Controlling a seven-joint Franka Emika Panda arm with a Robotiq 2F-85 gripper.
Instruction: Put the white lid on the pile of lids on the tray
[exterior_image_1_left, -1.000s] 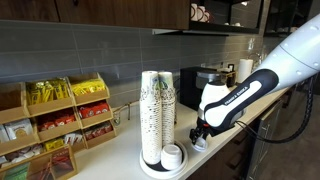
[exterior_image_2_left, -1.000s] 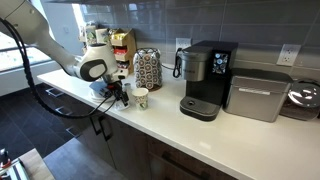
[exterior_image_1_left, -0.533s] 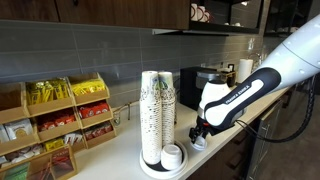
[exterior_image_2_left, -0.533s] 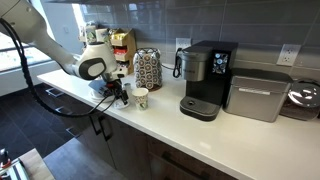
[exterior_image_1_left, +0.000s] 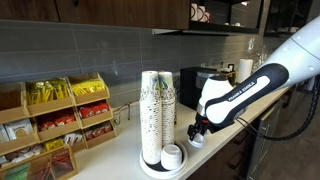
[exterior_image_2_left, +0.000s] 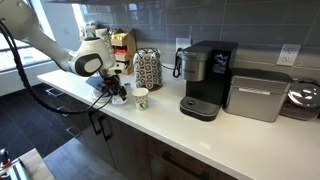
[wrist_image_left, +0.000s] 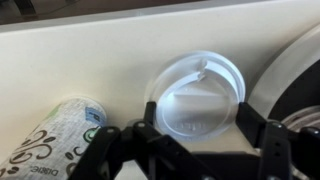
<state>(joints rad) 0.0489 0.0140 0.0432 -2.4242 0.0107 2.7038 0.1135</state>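
Note:
The white lid (wrist_image_left: 200, 88) lies between my gripper's (wrist_image_left: 197, 118) two black fingers, which touch its rim on both sides. In both exterior views the gripper (exterior_image_1_left: 197, 131) (exterior_image_2_left: 117, 91) points down at the counter's front edge with the lid (exterior_image_1_left: 197, 142) under it, low over the counter. The pile of lids (exterior_image_1_left: 172, 155) sits on the round tray (exterior_image_1_left: 158, 171) just beside the gripper, in front of the cup stacks. The tray's rim (wrist_image_left: 292, 75) shows at the right of the wrist view.
Tall stacks of patterned paper cups (exterior_image_1_left: 157, 115) stand on the tray. A small upright printed cup (exterior_image_2_left: 141, 98) (wrist_image_left: 55, 135) stands close to the gripper. A black coffee machine (exterior_image_2_left: 205, 80) stands farther along the counter. Wooden snack racks (exterior_image_1_left: 60, 120) stand against the wall.
The arm has shifted slightly up and toward the tray, with the lid between the fingers. Nothing else has moved.

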